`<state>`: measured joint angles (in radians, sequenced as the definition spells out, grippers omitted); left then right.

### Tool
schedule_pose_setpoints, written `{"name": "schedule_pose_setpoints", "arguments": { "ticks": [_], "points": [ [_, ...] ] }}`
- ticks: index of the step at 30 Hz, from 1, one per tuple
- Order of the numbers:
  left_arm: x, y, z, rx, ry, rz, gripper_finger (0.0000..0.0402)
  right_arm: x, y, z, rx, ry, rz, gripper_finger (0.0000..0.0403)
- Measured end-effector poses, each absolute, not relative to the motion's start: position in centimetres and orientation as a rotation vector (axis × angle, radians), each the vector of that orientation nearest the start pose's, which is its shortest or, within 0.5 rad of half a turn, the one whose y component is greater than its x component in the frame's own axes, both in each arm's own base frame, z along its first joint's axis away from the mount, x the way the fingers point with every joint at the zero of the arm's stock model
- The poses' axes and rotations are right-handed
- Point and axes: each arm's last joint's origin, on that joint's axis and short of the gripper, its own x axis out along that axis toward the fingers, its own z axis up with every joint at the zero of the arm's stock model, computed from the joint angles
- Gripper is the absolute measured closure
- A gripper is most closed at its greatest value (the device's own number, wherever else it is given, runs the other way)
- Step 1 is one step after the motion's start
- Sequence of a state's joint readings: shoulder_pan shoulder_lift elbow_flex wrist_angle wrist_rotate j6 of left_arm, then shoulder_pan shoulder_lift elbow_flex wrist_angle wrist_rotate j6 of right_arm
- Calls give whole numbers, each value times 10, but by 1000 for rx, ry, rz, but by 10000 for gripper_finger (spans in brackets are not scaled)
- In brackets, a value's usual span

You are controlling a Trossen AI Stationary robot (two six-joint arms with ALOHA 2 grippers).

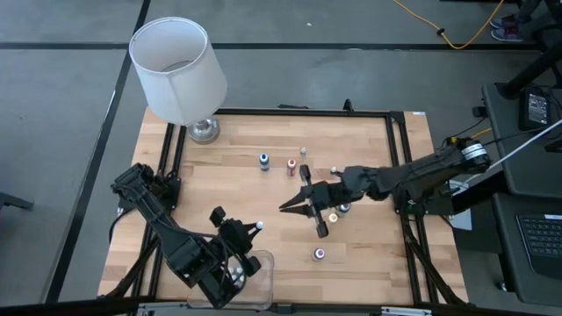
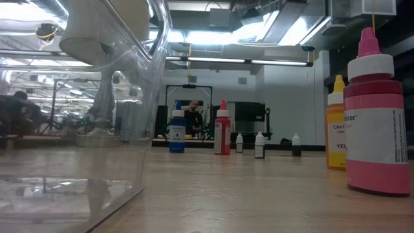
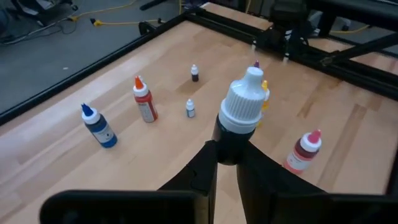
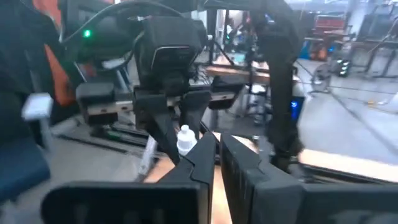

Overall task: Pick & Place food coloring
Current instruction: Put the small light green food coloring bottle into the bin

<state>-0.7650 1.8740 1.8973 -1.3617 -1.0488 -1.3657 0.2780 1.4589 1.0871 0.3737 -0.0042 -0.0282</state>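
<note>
My left gripper (image 1: 255, 230) is shut on a dark food coloring bottle (image 3: 236, 127) with a white ribbed cap, near the table's near edge, just beyond a clear plastic container (image 1: 256, 274). Other food coloring bottles stand upright on their bases mid-table: blue (image 1: 263, 161), red (image 1: 291, 167), pink (image 1: 320, 254), yellow (image 1: 333, 217) and several tiny ones (image 3: 190, 109). My right gripper (image 1: 288, 207) is shut and points toward the table's left side, beside the yellow bottle, touching nothing. My left gripper pinches the dark bottle's body just under the white cap (image 3: 229, 144) between its two fingers. The cap (image 3: 244, 102) sticks out past the fingertips. The bottle is lifted clear of the table.
A white-shaded lamp (image 1: 180, 70) stands at the table's far left corner. A black frame rail (image 1: 397, 175) runs around the wooden top. The clear container (image 2: 77, 162) fills the left of the low view. Bare wood lies left of the blue bottle.
</note>
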Motion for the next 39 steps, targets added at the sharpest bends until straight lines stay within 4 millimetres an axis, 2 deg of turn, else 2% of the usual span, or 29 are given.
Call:
{"name": "schedule_pose_setpoints", "arguments": {
  "ticks": [2,5,15,19,24,31,39],
  "points": [
    [279,-230,342,-233,464,680,357,327,91,320,17,20,321,364],
    [280,-227,345,-234,452,685,357,332,92,311,44,51,345,343],
    [280,-221,351,-230,435,690,356,345,86,314,45,45,324,234],
    [279,-221,352,-226,425,692,358,355,83,316,45,52,313,207],
    [281,-220,352,-228,425,694,356,363,85,319,44,47,328,199],
    [283,-219,353,-216,426,689,357,372,89,312,47,69,363,199],
    [289,-215,354,-185,432,684,357,372,90,312,48,69,368,199]
  ]
}}
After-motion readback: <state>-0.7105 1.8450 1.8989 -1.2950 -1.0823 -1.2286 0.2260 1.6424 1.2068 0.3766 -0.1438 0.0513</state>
